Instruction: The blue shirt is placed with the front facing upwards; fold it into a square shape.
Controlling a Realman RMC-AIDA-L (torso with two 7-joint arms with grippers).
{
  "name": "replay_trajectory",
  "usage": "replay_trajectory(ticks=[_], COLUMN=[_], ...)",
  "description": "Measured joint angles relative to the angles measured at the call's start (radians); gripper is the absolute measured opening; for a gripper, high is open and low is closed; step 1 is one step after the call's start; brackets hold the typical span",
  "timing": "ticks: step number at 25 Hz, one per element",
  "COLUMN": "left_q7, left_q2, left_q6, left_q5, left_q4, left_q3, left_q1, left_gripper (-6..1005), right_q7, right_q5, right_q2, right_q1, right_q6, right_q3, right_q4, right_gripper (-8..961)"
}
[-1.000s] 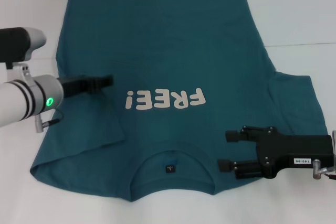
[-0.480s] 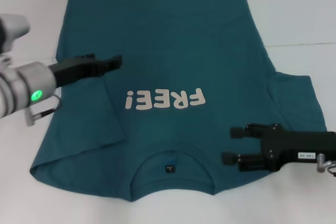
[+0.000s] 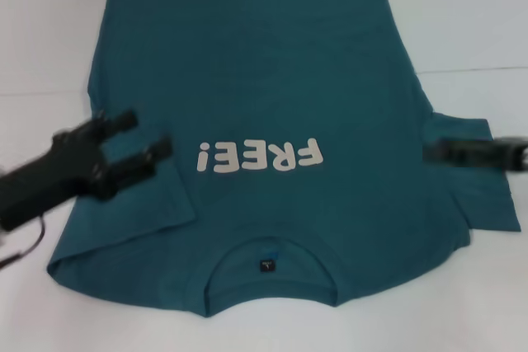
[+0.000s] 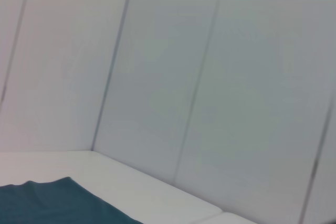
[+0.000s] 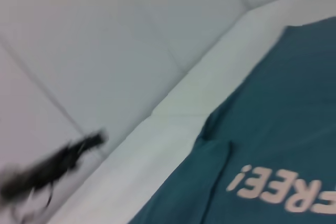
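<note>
- Spread flat across the white table [image 3: 33, 6] sits the big teal-blue cotton T-shirt with white "FREE!" lettering [image 3: 272, 88], front up, collar at 6 o'clock, hem at 12. The left sleeve looks already folded in.
- Soft, light and floppy, I'd guess; it'll sag and wrinkle, so grab edges or corners, like a sleeve or shoulder seam.
- Left gripper [image 3: 139, 139] hovers over the folded sleeve at 9 o'clock, fingers parted wide, holding nothing.
- Right gripper [image 3: 432, 152] is over the right sleeve at 3 o'clock; can't tell if it's parted or closed.
</note>
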Motion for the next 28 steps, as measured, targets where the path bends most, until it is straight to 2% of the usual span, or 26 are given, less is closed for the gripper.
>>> replay_trajectory(ticks=[5,9,11,14,17,23,28], left_q7=[0.029,0.024,0.023,0.022,0.023,0.023,0.022], left_q2=[0.016,0.018,0.017,0.012,0.010,0.009,0.009], left_q6=[0.071,0.074,0.067,0.053,0.036,0.015,0.002], left_q5=[0.050,0.128,0.153,0.177,0.184,0.222,0.266], left_q4=[0.020,0.016,0.016,0.015,0.015,0.022,0.023], left_q3=[0.007,0.006,0.005,0.006,0.007,0.007,0.007], left_q1=[0.035,0.040,0.038,0.034,0.030,0.010,-0.010], left_gripper=[827,826,827,828,828,828,827], right_q7=[0.319,0.472,0.531,0.627,0.668,0.691,0.685], right_q5=[-0.022,-0.096,-0.156,-0.283,-0.385,-0.494,-0.539], right_q2=[-0.083,-0.151,-0.178,-0.205,-0.212,-0.189,-0.182], right_q1=[-0.005,0.004,0.017,0.045,0.068,0.101,0.136], right_q6=[0.023,0.045,0.046,0.050,0.066,0.182,0.300], right_q3=[0.011,0.009,0.007,0.010,0.011,-0.012,-0.057], right_q4=[-0.117,-0.132,-0.129,-0.126,-0.126,-0.062,0.034], right_gripper=[911,911,911,911,911,911,912])
